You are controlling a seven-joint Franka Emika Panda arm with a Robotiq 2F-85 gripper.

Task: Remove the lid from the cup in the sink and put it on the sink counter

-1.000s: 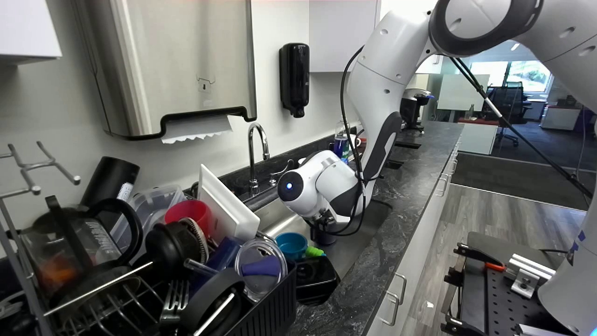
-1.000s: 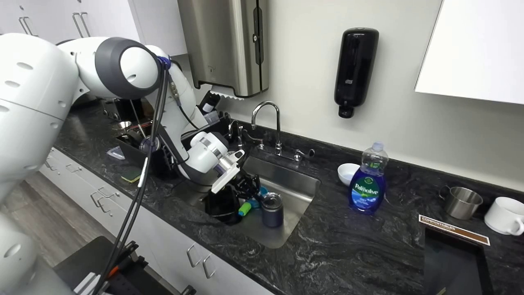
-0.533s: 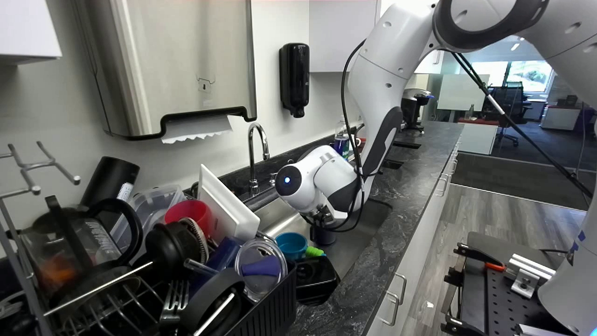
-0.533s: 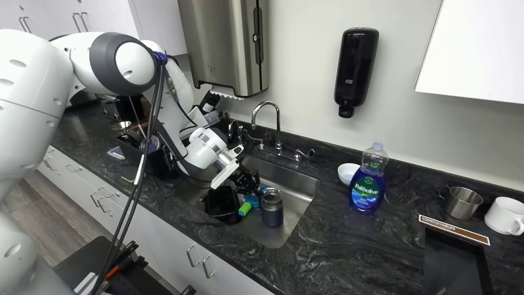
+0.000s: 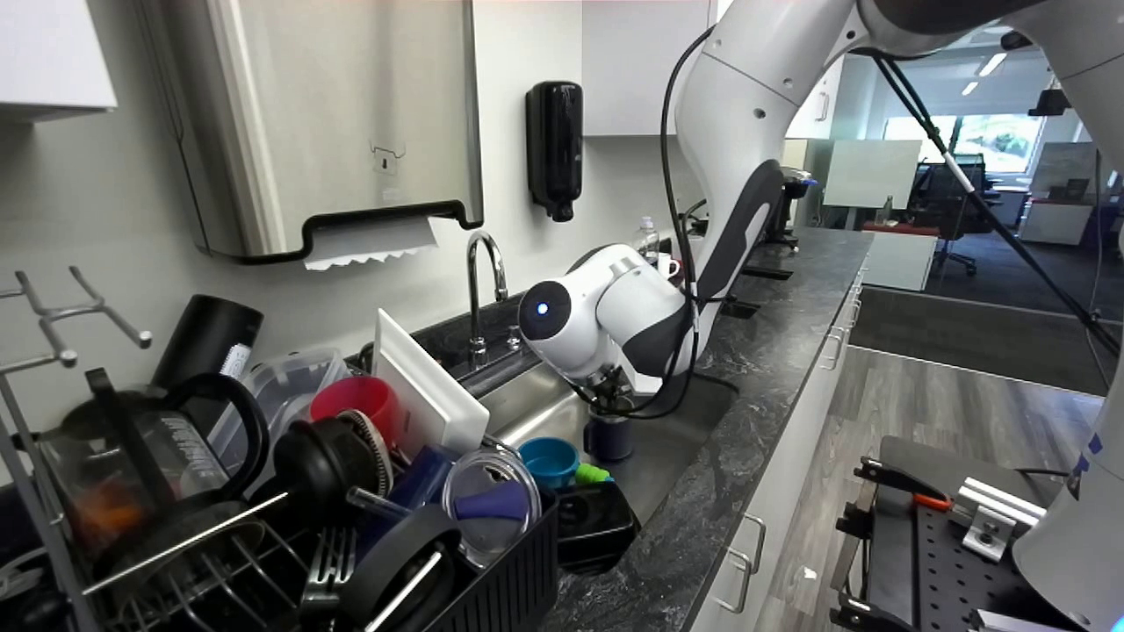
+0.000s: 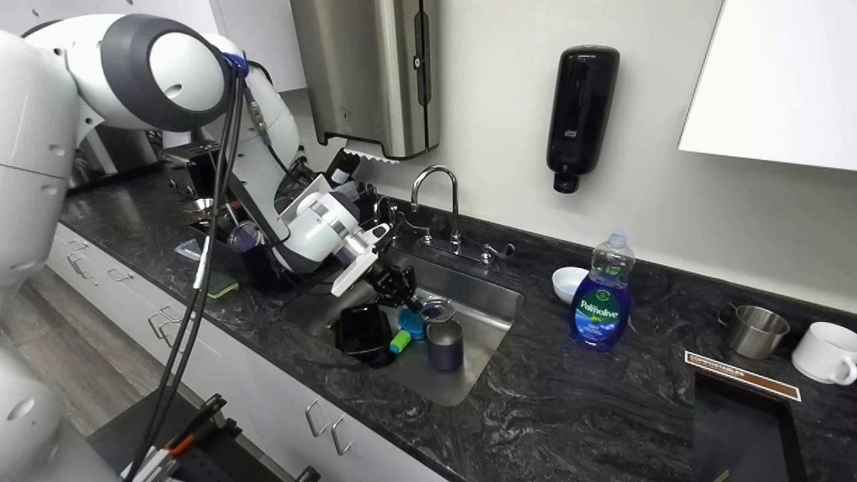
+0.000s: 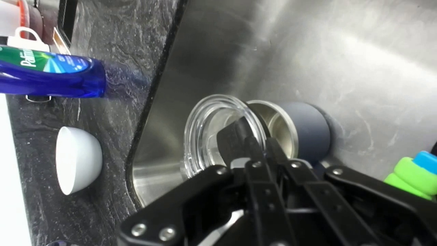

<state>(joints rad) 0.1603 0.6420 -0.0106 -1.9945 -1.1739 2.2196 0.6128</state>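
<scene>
Since a second ago the clear lid (image 6: 439, 306) has risen from the top of the cup (image 6: 446, 353), my gripper (image 6: 417, 305) going up with it, while the cup keeps its place in the stainless-steel sink (image 6: 492, 313). My fingers (image 7: 239, 140) are drawn nearly together, pinching the lid by one side of its rim, and I hold it just above the cup's mouth. Whether its lower edge brushes the cup I cannot be sure, since the two overlap in my views.

The cup is navy, steel-lined and upright, long axis vertical, mouth toward the ceiling; past the lid, the wrist view looks in on its metal wall. The lid is a round disc, as long one way as another, with its broad faces pointing roughly up and down.

The sink also holds a teal bowl (image 6: 411, 324), a lime-green piece (image 6: 400, 341) beside it and a black tub (image 6: 371, 351). On the dark stone sink counter (image 6: 535, 415) stands a Palmolive bottle (image 6: 601, 304) with blue liquid in it, a small white bowl (image 6: 569, 284) just beside. Well apart from these, a stainless-steel cup (image 6: 758, 329) and a white mug (image 6: 827, 349) stand near each other. In an exterior view, the black dish rack (image 5: 505, 575) is packed with, among other things, a glass jug (image 5: 189, 452) through which orange shows, a red cup (image 5: 358, 404) and a tilted white dish (image 5: 430, 386).
</scene>
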